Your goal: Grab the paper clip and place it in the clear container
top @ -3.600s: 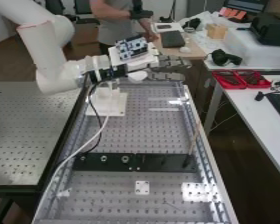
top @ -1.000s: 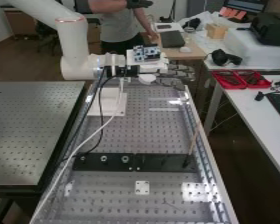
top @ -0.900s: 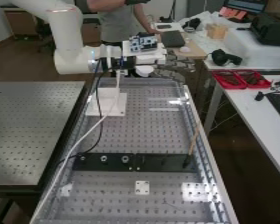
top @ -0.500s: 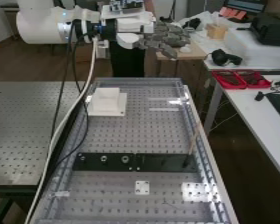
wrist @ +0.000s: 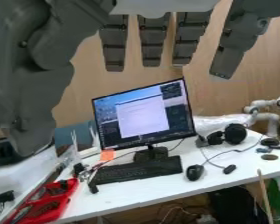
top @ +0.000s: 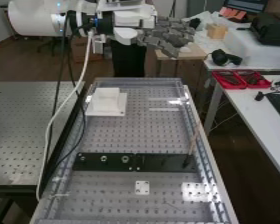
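Above and beyond the bench's far end, the dark grey hand point(top: 167, 36) is held at the top of the high view. In the wrist view the hand point(wrist: 152, 42) has straight, spread fingers, with the thumb apart from them and nothing held between. A thin dark line point(top: 169, 204) lies on the perforated plate near its close end; I cannot tell if it is the paper clip. The hand is far from it.
A white block point(top: 107, 99) on a white base stands at the bench's far left. A dark bar point(top: 167, 162) crosses the bench, with an upright thin stick point(top: 193, 142) at its right end. Red trays point(top: 240, 79) and a monitor point(wrist: 145, 114) are on the side table.
The arm and hand have risen away from the bench's far end, uncovering the white block. The cables hang further left. Over the last half second the hand has barely shifted.
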Action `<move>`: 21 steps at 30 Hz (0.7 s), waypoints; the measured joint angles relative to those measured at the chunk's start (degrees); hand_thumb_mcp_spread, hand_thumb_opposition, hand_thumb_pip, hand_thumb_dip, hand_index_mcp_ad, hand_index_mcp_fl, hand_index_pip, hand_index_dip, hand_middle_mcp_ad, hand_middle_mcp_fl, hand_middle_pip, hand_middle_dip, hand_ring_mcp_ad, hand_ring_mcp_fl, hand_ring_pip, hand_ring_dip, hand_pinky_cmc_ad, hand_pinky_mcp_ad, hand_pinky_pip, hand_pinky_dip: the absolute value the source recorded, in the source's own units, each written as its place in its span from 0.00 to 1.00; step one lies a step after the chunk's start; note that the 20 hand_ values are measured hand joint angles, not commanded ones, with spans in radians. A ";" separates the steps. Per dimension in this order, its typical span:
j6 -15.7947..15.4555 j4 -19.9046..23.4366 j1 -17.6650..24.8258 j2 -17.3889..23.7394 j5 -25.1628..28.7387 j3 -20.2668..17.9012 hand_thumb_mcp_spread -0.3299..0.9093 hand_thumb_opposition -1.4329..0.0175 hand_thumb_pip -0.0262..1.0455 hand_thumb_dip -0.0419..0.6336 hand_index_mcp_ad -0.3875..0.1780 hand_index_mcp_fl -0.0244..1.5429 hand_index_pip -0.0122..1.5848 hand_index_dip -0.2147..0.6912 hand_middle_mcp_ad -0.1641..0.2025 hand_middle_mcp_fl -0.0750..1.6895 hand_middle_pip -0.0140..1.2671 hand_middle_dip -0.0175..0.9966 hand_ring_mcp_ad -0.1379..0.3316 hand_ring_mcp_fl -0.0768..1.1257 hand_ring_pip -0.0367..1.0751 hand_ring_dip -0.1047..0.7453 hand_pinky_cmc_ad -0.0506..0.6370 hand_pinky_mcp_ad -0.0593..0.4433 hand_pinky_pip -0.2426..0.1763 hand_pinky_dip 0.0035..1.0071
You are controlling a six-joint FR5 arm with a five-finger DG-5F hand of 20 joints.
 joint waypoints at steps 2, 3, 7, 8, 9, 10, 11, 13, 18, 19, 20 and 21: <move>-0.45 -0.13 0.18 0.08 0.31 0.28 0.48 0.48 0.44 0.29 0.47 0.12 0.08 0.36 0.61 0.05 0.13 0.22 0.54 0.06 0.16 0.20 0.55 0.70 0.33 0.56; -0.58 -0.04 0.29 0.13 0.38 0.31 0.48 0.48 0.43 0.28 0.47 0.12 0.08 0.36 0.61 0.05 0.13 0.22 0.54 0.06 0.16 0.20 0.57 0.71 0.33 0.56; -0.65 0.43 0.72 0.27 0.51 0.27 0.48 0.48 0.43 0.29 0.47 0.12 0.08 0.36 0.61 0.05 0.13 0.22 0.54 0.06 0.16 0.20 0.58 0.71 0.33 0.56; -0.65 0.48 0.78 0.31 0.54 0.25 0.48 0.48 0.43 0.29 0.47 0.12 0.08 0.36 0.61 0.05 0.13 0.22 0.54 0.06 0.16 0.20 0.58 0.70 0.33 0.56; -0.63 0.54 0.88 0.40 0.57 0.19 0.48 0.48 0.43 0.29 0.47 0.12 0.08 0.36 0.61 0.05 0.13 0.22 0.54 0.06 0.16 0.20 0.58 0.71 0.33 0.56; -0.63 0.55 0.95 0.48 0.59 0.16 0.48 0.48 0.43 0.29 0.47 0.12 0.08 0.36 0.61 0.05 0.13 0.22 0.54 0.06 0.16 0.20 0.58 0.71 0.33 0.56; -0.69 0.56 0.99 0.54 0.62 0.13 0.48 0.48 0.43 0.29 0.47 0.12 0.08 0.36 0.61 0.05 0.13 0.22 0.54 0.06 0.16 0.20 0.58 0.71 0.33 0.56; -1.07 0.63 1.12 0.80 0.81 0.02 0.48 0.48 0.43 0.29 0.47 0.12 0.08 0.36 0.61 0.05 0.13 0.22 0.54 0.06 0.16 0.20 0.58 0.71 0.33 0.56; -1.18 1.23 1.25 1.28 1.29 -0.37 0.48 0.48 0.43 0.28 0.47 0.12 0.08 0.36 0.61 0.05 0.13 0.22 0.54 0.06 0.16 0.20 0.58 0.71 0.33 0.56; -1.10 1.30 1.28 1.31 1.42 -0.42 0.48 0.48 0.43 0.28 0.47 0.12 0.08 0.36 0.61 0.05 0.13 0.22 0.54 0.06 0.16 0.20 0.58 0.71 0.33 0.56; -1.09 1.34 1.29 1.32 1.46 -0.43 0.48 0.48 0.43 0.28 0.47 0.13 0.08 0.36 0.61 0.05 0.13 0.22 0.54 0.06 0.16 0.20 0.58 0.71 0.33 0.56; -1.08 1.42 1.32 1.34 1.56 -0.42 0.48 0.48 0.43 0.28 0.47 0.12 0.08 0.36 0.61 0.05 0.13 0.22 0.54 0.06 0.16 0.20 0.58 0.71 0.33 0.56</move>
